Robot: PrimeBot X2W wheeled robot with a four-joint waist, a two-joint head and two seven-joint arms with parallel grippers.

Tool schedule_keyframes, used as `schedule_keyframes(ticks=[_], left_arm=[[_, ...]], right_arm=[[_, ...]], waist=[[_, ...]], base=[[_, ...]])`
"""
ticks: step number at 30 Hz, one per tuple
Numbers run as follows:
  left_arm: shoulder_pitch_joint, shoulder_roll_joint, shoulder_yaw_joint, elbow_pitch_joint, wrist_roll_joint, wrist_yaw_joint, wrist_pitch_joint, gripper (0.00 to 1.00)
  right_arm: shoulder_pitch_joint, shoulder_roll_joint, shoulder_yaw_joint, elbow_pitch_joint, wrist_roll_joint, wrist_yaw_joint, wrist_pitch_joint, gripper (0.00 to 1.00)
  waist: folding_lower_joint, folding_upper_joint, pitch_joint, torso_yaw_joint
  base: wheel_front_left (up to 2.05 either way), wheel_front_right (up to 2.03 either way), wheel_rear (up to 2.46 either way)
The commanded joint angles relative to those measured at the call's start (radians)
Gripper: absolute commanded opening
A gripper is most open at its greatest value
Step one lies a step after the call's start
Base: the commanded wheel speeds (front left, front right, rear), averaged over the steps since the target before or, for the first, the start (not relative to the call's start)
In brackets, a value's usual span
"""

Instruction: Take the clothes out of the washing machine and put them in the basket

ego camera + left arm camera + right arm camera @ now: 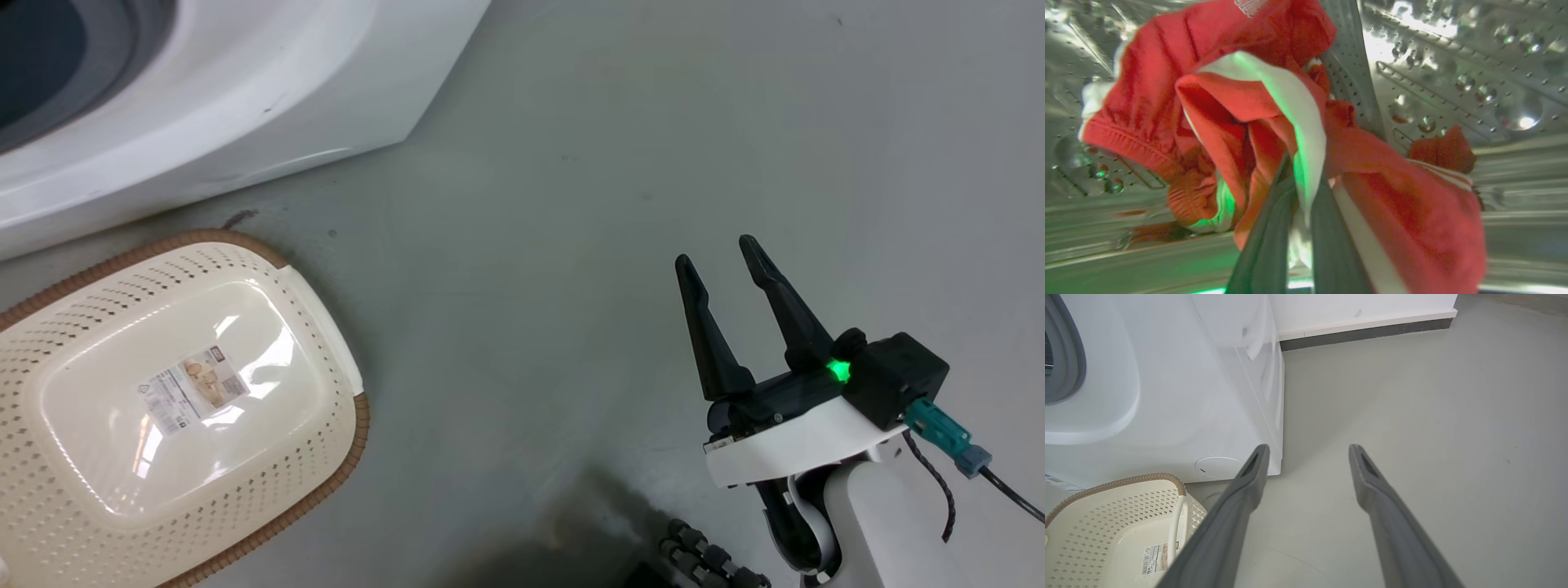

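The left gripper [1303,179] has its fingers clamped on the clothes [1216,106] (tips buried under a white fold) inside the drum [1453,81] of the washing machine [245,98]. Over the floor [571,163] the right gripper [717,251] hangs, fingers apart. The basket [269,255] is cut off at the picture's edge.

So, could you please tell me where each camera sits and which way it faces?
Head view: on the robot's head, facing down at grey floor, a cream-white perforated plastic basket with brown rim and a white washing machine; open right gripper lower right.
Left wrist view: on the left wrist, inside the perforated steel drum; left gripper shut on bright red clothes with white panels.
Right wrist view: on the right wrist, facing floor past its spread fingers.
Shared: head and right wrist views both show basket and machine.
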Motion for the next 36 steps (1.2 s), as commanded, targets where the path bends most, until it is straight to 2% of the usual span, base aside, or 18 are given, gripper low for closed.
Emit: schedule_keyframes(ticks=[1, 3, 4, 7, 20, 27, 36], left_arm=[[0.023, -0.006, -0.001, -0.006, -0.002, 0.002, -0.022, 0.0], [0.05, -0.02, 0.008, -0.018, -0.013, 0.013, -0.097, 0.0], [0.1, -0.045, 0.016, -0.013, -0.025, 0.023, -0.208, 0.0], [0.147, -0.077, 0.027, 0.005, -0.046, 0.023, -0.329, 0.0], [0.35, -0.2, 0.04, 0.173, -0.106, -0.026, -0.827, 0.0], [0.432, -0.256, 0.036, 0.184, -0.114, -0.037, -0.913, 0.0], [0.525, -0.287, 0.056, 0.043, -0.11, -0.055, -0.918, 0.0]], right_arm=[[-0.01, -0.001, -0.004, -0.001, -0.004, -0.001, -0.004, 1.0], [-0.011, -0.001, -0.01, 0.003, -0.011, -0.001, -0.004, 1.0], [-0.008, -0.001, -0.019, 0.008, -0.025, -0.001, -0.004, 1.0], [0.002, -0.001, -0.029, 0.017, -0.036, -0.001, -0.004, 1.0], [0.08, -0.001, -0.076, 0.053, -0.089, -0.001, 0.024, 1.0], [0.141, -0.001, -0.095, 0.045, -0.101, -0.001, 0.062, 1.0], [0.211, -0.001, -0.112, 0.02, -0.108, -0.001, 0.1, 1.0]], waist=[[-0.0001, 0.0, -0.013, 0.009], [-0.0001, 0.0, -0.031, 0.02], [-0.0001, 0.0, -0.067, 0.037], [-0.0001, 0.0, -0.112, 0.054], [-0.0001, 0.0, -0.357, 0.124], [-0.0001, 0.0, -0.477, 0.162], [-0.0001, 0.0, -0.583, 0.207]], base=[[0.0, 0.0, 0.0], [0.0, 0.0, 0.0], [0.0, 0.0, 0.0], [0.0, 0.0, 0.0], [0.0, 0.0, 0.0], [0.0, 0.0, 0.0], [0.0, 0.0, 0.0]])
